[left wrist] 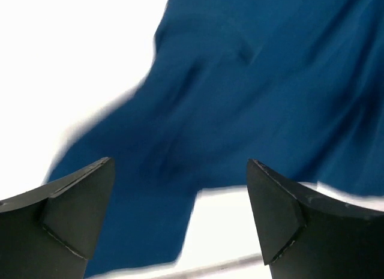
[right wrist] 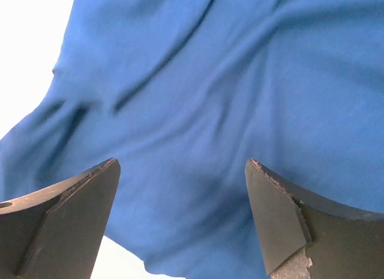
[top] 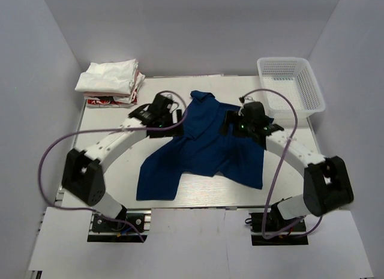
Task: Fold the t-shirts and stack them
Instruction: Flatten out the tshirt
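A large navy blue t-shirt [top: 204,147] lies crumpled and spread across the middle of the table. Folded white t-shirts [top: 110,78] are stacked at the back left, with a red-printed one [top: 102,101] showing at the bottom of the pile. My left gripper [top: 175,114] hovers at the shirt's upper left edge, open and holding nothing; below it the blue cloth [left wrist: 252,81] meets the white tabletop. Over the shirt's right part my right gripper [top: 233,122] stands open as well, with wrinkled blue cloth [right wrist: 228,99] under it and nothing between the fingers.
A white plastic mesh basket [top: 291,82] stands at the back right corner. The white table [top: 114,171] is walled by grey panels on three sides. Purple cables loop beside both arms.
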Robot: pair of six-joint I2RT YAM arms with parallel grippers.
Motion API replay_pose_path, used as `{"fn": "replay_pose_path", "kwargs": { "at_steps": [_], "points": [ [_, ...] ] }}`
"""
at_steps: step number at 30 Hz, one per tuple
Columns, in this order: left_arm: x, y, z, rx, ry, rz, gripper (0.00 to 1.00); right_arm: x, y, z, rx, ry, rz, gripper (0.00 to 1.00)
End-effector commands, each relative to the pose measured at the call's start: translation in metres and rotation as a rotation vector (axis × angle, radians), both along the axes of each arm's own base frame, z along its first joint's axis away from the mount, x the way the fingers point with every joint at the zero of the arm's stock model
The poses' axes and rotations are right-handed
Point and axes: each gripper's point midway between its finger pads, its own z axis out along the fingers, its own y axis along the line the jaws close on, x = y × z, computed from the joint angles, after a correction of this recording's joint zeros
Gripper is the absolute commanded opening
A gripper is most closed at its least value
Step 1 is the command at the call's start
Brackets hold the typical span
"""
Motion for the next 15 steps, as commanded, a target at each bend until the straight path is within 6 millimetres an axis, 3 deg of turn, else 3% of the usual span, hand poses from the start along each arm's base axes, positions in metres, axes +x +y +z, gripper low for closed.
{"fn": "replay_pose_path", "kwargs": {
  "at_steps": [1, 2, 3, 4, 7, 9, 10, 12, 13, 15],
  "points": [
    [0.042, -0.020, -0.001, 0.174, -0.097, -0.139, 1.00, -0.056, 0.014, -0.022, 0.156, 0.140, 0.081, 0.90],
    [0.050, -0.030, -0.022, 0.230, -0.077, -0.245, 1.00, -0.074, 0.012, -0.035, 0.176, 0.190, 0.082, 0.90],
    [0.067, -0.050, -0.015, 0.205, -0.145, -0.298, 1.00, -0.086, 0.011, -0.046, 0.192, 0.210, 0.091, 0.90],
    [0.074, -0.061, -0.015, 0.188, -0.157, -0.351, 1.00, -0.093, 0.015, -0.035, 0.233, 0.187, 0.119, 0.90],
    [0.091, -0.098, -0.012, 0.164, -0.230, -0.554, 1.00, -0.118, 0.011, -0.052, 0.250, 0.232, 0.143, 0.90],
    [0.099, -0.110, -0.009, 0.191, -0.295, -0.669, 1.00, -0.126, 0.003, -0.063, 0.222, 0.253, 0.128, 0.90],
    [0.101, -0.112, -0.022, 0.207, -0.272, -0.700, 1.00, -0.131, -0.001, -0.068, 0.201, 0.272, 0.120, 0.90],
    [0.106, -0.119, -0.027, 0.237, -0.282, -0.754, 1.00, -0.136, -0.014, -0.080, 0.144, 0.296, 0.072, 0.90],
    [0.104, -0.114, -0.045, 0.269, -0.230, -0.770, 1.00, -0.140, -0.019, -0.083, 0.128, 0.317, 0.056, 0.90],
    [0.107, -0.109, -0.055, 0.313, -0.203, -0.767, 0.95, -0.148, -0.033, -0.092, 0.070, 0.353, -0.001, 0.90]
  ]
}}
